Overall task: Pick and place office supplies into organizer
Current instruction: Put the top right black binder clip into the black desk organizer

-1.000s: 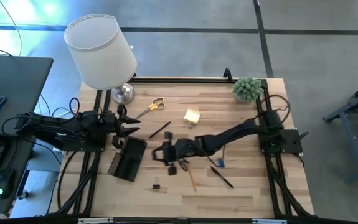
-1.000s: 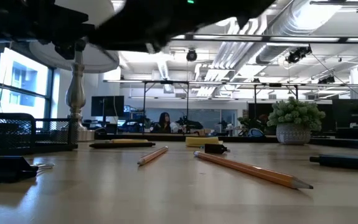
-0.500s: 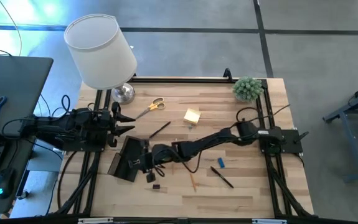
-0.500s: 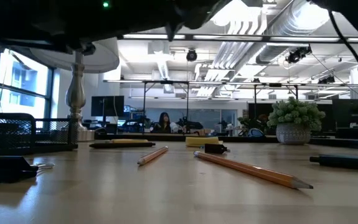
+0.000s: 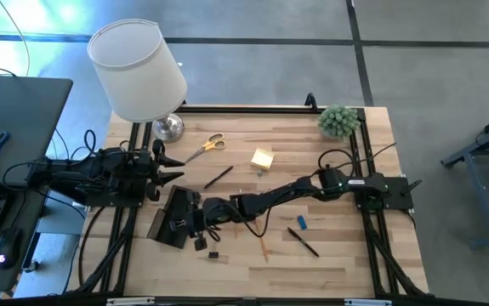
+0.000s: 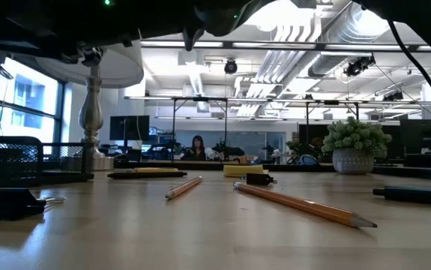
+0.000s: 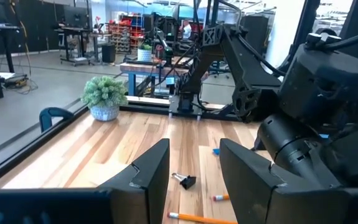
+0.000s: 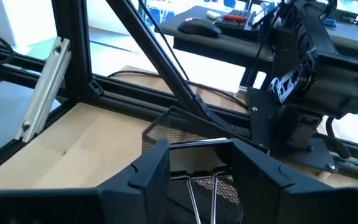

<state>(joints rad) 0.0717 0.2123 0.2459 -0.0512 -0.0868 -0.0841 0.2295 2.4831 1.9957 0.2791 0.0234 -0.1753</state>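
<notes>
The black mesh organizer lies at the table's left, and my right gripper reaches over its right half, shut on a small black clip whose silver wire handles show between the fingers. My left gripper stands open and level at the left edge, holding nothing. Lying flat on the wood are yellow-handled scissors, a yellow sticky-note pad, a pencil, two black pens, a blue piece and another clip. My right gripper has the clip between its two fingers, coming nearly level from the table's right side. The clip's wire handles run back between the fingers. The fingers hide the place of contact. The clip hangs clear above the organizer's mesh wall.
A white-shaded lamp on a chrome base stands at the far left corner, a small green plant at the far right. The right arm stretches across the table's middle. Black frame rails run along both sides.
My right gripper has gone from mid-table toward the left edge and now stands over the organizer, the arm stretched out behind it. My left gripper has drawn back a little toward the left edge, then kept still.
</notes>
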